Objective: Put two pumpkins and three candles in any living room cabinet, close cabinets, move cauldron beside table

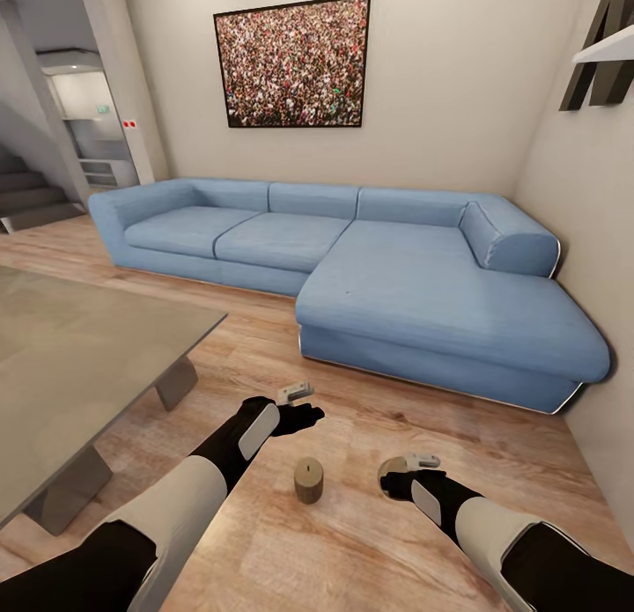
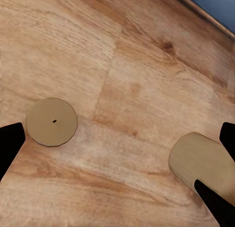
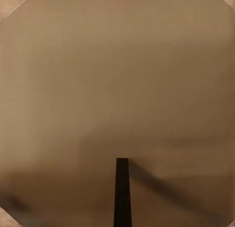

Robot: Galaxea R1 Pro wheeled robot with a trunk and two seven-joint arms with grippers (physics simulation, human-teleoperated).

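Note:
A tan candle (image 1: 308, 481) with a small wick stands on the wooden floor between my two grippers; the left wrist view looks down on its round top (image 2: 51, 121). My left gripper (image 1: 299, 414) hangs open just beyond it, holding nothing. My right gripper (image 1: 398, 480) sits down over a second candle (image 1: 393, 465), whose tan side (image 2: 198, 156) has a black finger against it. That candle's top (image 3: 117, 90) sits very close to the right wrist camera and fills most of its view. The grey-beige table (image 1: 79, 357) is on the left.
A large blue corner sofa (image 1: 396, 277) runs along the far wall and down the right side. The beige wall (image 1: 590, 242) closes the right. Bare wooden floor (image 1: 264, 348) lies between the table and the sofa. Stairs (image 1: 26, 198) show at far left.

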